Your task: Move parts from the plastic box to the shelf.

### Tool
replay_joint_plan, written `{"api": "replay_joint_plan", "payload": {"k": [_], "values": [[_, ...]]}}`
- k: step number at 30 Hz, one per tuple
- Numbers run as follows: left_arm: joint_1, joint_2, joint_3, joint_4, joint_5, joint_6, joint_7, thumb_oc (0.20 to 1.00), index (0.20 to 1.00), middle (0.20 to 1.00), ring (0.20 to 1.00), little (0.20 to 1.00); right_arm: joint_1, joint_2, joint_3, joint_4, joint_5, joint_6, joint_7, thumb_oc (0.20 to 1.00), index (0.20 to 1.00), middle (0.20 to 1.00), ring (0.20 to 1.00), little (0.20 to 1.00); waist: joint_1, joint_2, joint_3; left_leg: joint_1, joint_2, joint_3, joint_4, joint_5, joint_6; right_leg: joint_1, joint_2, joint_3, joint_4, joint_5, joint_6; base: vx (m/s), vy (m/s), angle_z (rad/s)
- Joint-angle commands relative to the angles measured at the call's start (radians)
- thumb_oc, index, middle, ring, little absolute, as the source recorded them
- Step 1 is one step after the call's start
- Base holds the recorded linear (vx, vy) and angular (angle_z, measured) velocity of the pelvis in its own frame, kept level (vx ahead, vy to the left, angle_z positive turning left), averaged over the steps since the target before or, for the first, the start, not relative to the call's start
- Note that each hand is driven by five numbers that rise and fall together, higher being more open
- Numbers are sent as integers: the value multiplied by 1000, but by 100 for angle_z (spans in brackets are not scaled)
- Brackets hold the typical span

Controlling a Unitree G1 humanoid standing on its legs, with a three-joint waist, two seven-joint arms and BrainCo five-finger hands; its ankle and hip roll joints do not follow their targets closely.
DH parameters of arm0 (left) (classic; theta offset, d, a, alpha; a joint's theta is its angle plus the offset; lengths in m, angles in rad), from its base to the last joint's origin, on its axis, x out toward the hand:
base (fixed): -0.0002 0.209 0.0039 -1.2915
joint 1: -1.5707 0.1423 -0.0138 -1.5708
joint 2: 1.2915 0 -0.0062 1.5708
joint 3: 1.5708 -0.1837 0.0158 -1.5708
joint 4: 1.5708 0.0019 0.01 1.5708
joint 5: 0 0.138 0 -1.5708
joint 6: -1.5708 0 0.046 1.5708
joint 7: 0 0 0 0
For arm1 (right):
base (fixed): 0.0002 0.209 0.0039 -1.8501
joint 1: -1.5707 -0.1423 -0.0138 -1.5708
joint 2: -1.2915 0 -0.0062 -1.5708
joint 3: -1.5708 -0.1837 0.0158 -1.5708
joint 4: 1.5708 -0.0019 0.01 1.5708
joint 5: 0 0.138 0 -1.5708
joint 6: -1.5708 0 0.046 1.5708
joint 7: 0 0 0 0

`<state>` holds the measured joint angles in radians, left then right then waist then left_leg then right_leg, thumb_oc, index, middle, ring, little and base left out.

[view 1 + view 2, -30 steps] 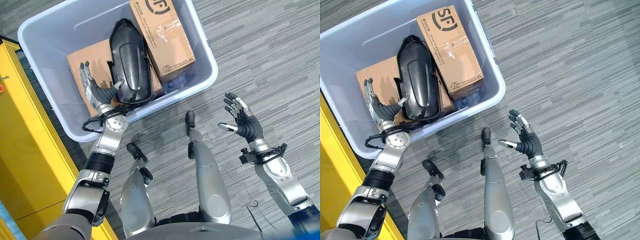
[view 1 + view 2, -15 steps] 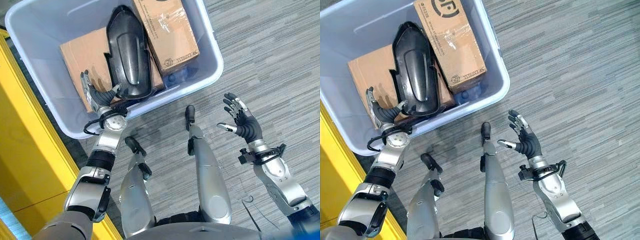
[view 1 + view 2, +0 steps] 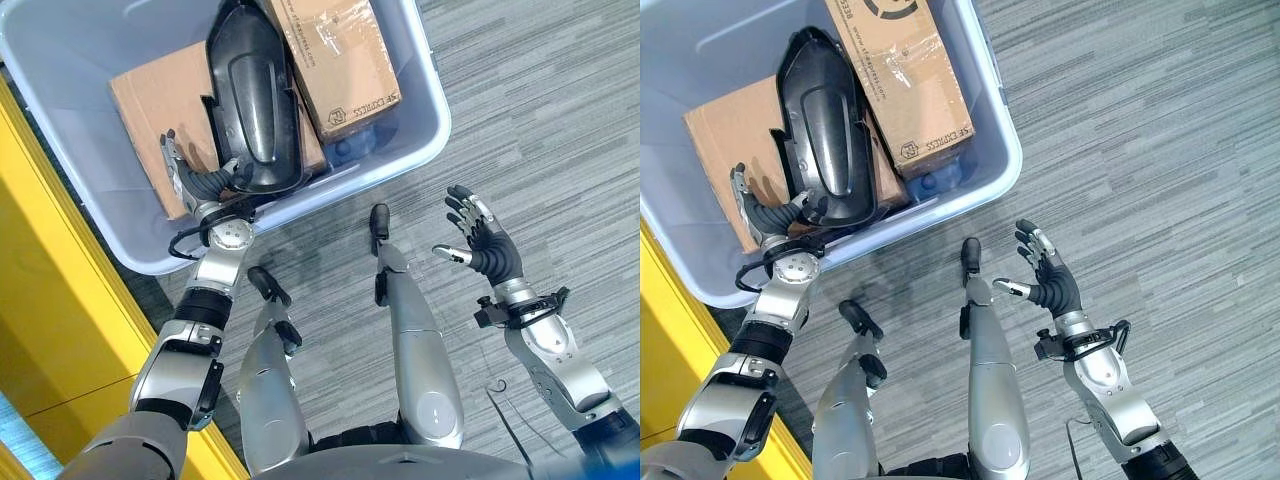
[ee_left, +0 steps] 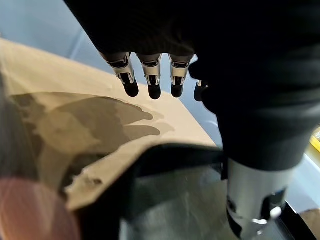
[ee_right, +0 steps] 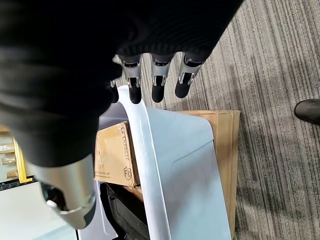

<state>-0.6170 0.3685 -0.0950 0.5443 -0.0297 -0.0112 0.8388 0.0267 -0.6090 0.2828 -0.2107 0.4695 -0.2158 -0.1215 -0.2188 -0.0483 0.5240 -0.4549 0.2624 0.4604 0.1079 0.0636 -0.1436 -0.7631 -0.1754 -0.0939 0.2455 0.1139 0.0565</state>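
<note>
A pale blue plastic box stands on the carpet at the upper left. In it, a long black moulded part lies across a flat cardboard box and beside a second cardboard box. My left hand is inside the box by its near wall. Its fingers are straight above the flat cardboard, and its thumb is at the black part's lower edge. My right hand hovers open over the carpet to the right, outside the box.
A yellow shelf unit runs along the left side, close to the box. Something blue lies in the box's bottom corner. My own dark foot shows on the grey striped carpet on the near side of the box.
The whole picture has shifted, so the camera moved. My left thumb is still at the black part's lower edge. The right hand keeps its pose.
</note>
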Motion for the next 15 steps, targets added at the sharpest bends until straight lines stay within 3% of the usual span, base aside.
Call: {"api": "replay_joint_plan", "payload": {"k": [1,15], "values": [[-1,42,2,27,0,-25,43,1000,1000,1000,1000,1000,4,-32,-17,-75,19,-66,-6,1000,1000,1000,1000,1000,-17,-26,-11,-33,78,-119,126,-53,-53,11,-27,87,61,-36,106,0,0,0],[-92,62,-18,161,-64,-32,45,1000,1000,1000,1000,1000,3,-49,1,-77,35,-81,1,1000,1000,1000,1000,1000,-33,-25,-8,-63,80,-119,132,-57,-52,-34,-12,96,79,-42,102,5,-4,-2]]}}
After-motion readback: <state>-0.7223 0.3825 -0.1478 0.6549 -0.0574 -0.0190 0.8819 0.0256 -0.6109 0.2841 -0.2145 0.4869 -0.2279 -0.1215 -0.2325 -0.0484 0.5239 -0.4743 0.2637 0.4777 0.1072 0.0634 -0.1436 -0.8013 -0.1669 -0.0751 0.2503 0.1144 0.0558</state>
